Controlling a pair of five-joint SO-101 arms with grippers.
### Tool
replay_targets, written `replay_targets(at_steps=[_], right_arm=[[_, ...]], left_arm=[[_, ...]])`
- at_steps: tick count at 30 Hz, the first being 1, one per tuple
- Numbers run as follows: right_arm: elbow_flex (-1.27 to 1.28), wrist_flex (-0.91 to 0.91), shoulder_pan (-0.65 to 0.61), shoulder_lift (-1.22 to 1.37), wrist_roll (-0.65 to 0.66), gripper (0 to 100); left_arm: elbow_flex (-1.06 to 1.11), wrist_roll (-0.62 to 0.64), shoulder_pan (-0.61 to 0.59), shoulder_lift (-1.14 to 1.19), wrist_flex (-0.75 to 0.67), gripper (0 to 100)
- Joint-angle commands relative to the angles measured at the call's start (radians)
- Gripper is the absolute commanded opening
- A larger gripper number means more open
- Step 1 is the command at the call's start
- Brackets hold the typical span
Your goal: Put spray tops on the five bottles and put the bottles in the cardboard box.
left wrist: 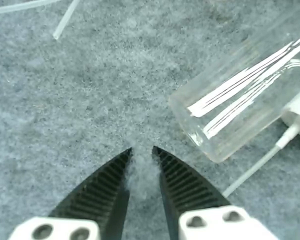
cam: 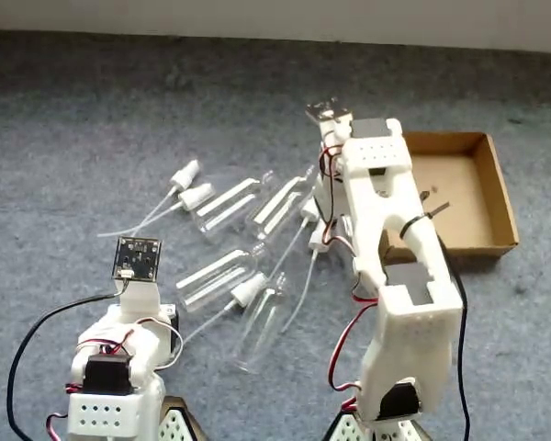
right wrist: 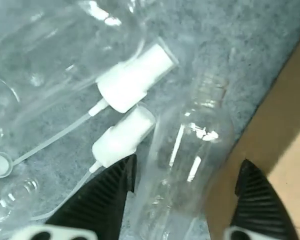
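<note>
1. Left gripper [left wrist: 142, 150], lower left of the high view. Ribbed jaws parted by a narrow gap, nothing between them, tips just over the grey carpet [cam: 64, 138]. The nearest bottle [left wrist: 225, 115] lies just beside it on its side. Judged parked within reach of that bottle, ready to steady it.
2. Spray tops [cam: 185, 173], left of centre. Loose on the carpet, dip tubes trailing. None appears fitted yet.
3. Clear bottles [cam: 262, 322], centre. Four lying on their sides, scattered close together among more loose tops.
4. Right gripper [right wrist: 187, 172], right of centre. Jaws spread wide either side of a fifth bottle [right wrist: 200, 130], not closed on it. Its threaded neck is bare, and two white tops [right wrist: 135, 82] lie just beside it. Judged set for a grasp.
5. Cardboard box [cam: 500, 197], upper right. Just beside the fifth bottle; no bottle seen inside.
</note>
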Motion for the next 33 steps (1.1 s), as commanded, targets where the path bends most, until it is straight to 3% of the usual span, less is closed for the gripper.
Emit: replay_targets(at_steps=[1, 6, 11, 16, 24, 33], right_arm=[[-0.025, -0.039, 0.015, 0.044, 0.048, 28.6], [-0.027, -0.039, 0.015, 0.081, 0.054, 27.6], [-0.024, -0.036, 0.015, 0.044, 0.049, 13.0], [-0.025, 0.016, 0.016, -0.054, 0.046, 11.2], [-0.013, 0.117, 0.015, -0.375, 0.046, 11.2], [0.298, 0.120, 0.010, -0.874, 0.046, 11.2]], left_arm=[[0.021, -0.008, 0.012, -0.007, 0.006, 1], [0.021, -0.008, 0.012, -0.007, 0.006, 1], [0.021, -0.008, 0.012, -0.007, 0.006, 1], [0.021, -0.008, 0.012, -0.007, 0.006, 1], [0.021, -0.008, 0.012, -0.007, 0.006, 1], [0.021, -0.011, 0.010, -0.008, 0.002, 1]])
